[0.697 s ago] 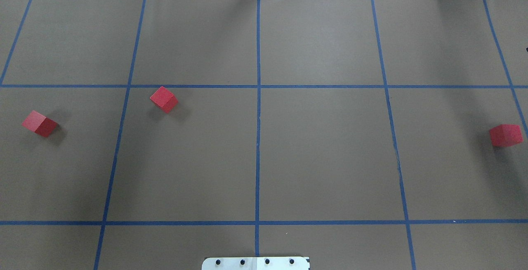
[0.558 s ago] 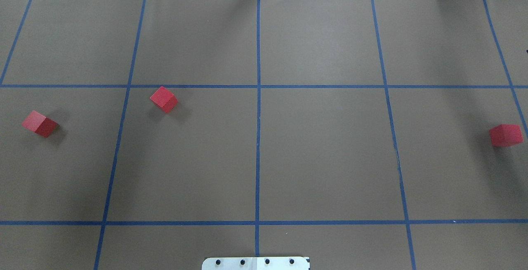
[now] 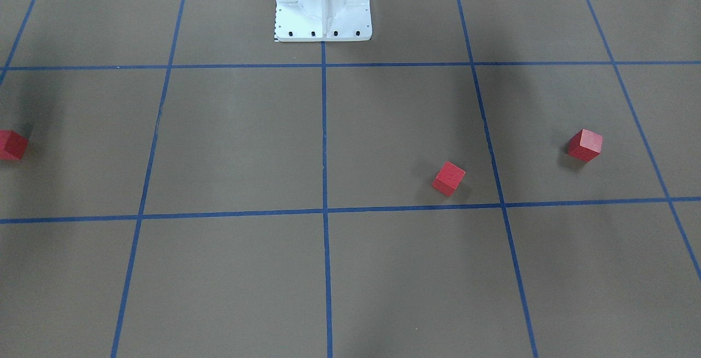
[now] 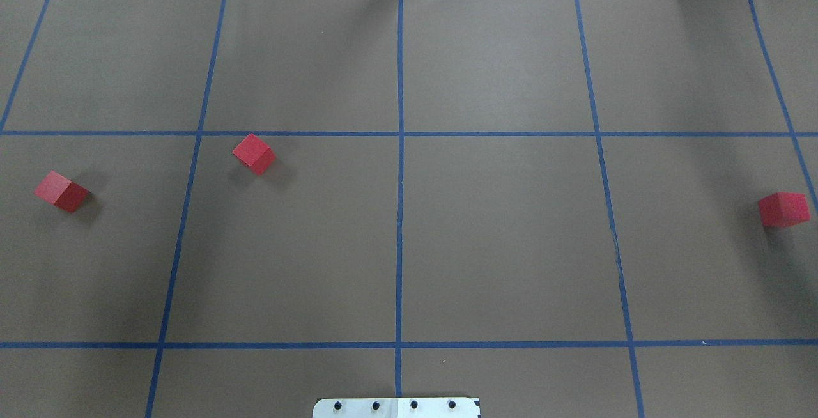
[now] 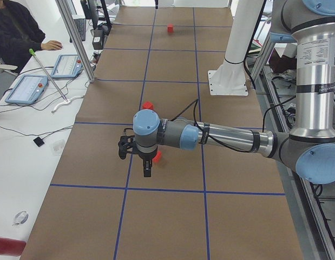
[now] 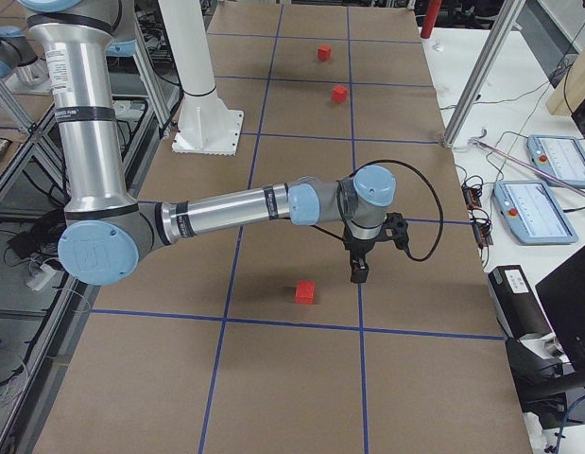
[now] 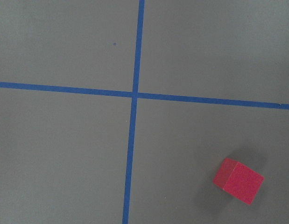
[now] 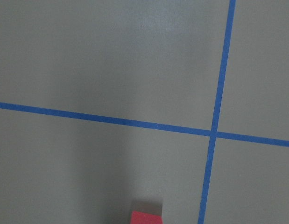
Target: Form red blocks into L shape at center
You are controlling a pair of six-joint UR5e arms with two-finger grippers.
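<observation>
Three red blocks lie apart on the brown surface. In the overhead view one is at far left, one left of the middle, one at far right. The center's vertical blue tape line has no block on it. My left gripper shows only in the exterior left view, hanging over a block; I cannot tell if it is open. My right gripper shows only in the exterior right view, beside a block; I cannot tell its state either. The wrist views each show a block.
The robot's white pedestal stands at the near middle edge, its base plate at the bottom of the overhead view. A side bench with tablets and a seated operator lies beyond the far edge. Aluminium posts stand there.
</observation>
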